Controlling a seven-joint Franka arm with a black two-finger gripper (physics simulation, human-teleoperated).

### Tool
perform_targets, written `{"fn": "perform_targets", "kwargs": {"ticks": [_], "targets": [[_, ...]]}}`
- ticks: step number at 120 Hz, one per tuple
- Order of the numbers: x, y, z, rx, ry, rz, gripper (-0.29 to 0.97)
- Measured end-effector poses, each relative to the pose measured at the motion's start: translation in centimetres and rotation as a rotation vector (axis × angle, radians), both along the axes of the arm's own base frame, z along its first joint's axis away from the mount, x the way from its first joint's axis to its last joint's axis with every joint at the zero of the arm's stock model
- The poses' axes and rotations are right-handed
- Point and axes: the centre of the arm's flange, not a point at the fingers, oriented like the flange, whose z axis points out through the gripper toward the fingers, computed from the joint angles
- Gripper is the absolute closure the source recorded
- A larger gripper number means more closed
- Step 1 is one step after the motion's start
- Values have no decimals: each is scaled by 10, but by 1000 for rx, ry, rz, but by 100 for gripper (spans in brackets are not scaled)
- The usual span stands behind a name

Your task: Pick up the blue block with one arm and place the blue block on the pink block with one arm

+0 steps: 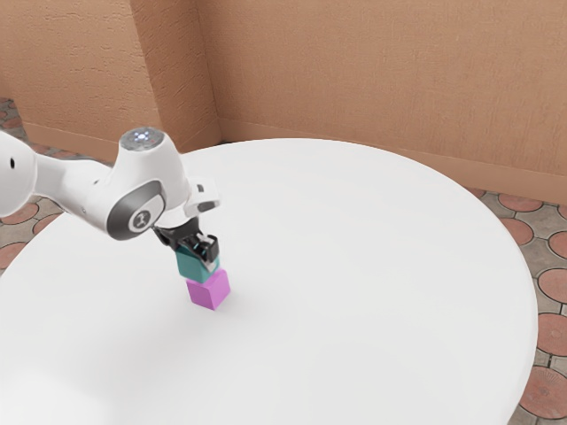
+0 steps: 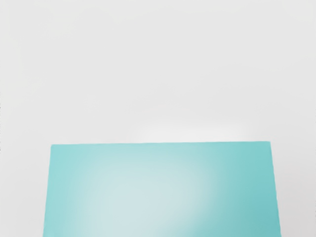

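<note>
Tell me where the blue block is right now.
Exterior view: the teal-blue cube rests on the pink cube, left of centre on the round white table, gripped by the black claw.

No readable text, numbers or brands. Small white emblem on grey joint cap [image 1: 137, 217]: illegible.

A round white counter [image 1: 372, 266] stands before tan, rough-textured walls [image 1: 399, 71] - its smooth top evenly lit. 1 square pillar [image 1: 173, 62] juts from the walls at the exterior view's upper left. A darker baseboard [image 1: 496, 168] runs along their foot, meeting a floor [image 1: 540, 283] of reddish round pavers - each ringed in grey grout.
</note>
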Motion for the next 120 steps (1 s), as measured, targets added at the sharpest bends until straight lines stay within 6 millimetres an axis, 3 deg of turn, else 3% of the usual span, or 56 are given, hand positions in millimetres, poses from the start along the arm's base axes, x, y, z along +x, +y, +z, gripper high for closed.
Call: {"fn": "perform_targets", "kwargs": {"ticks": [21,65,120], "targets": [[2,-3,5,-49,-60,34,33],[-16,-3,4,-60,-47,25,33],[-13,-5,-7,-38,-17,-65,33]]}}
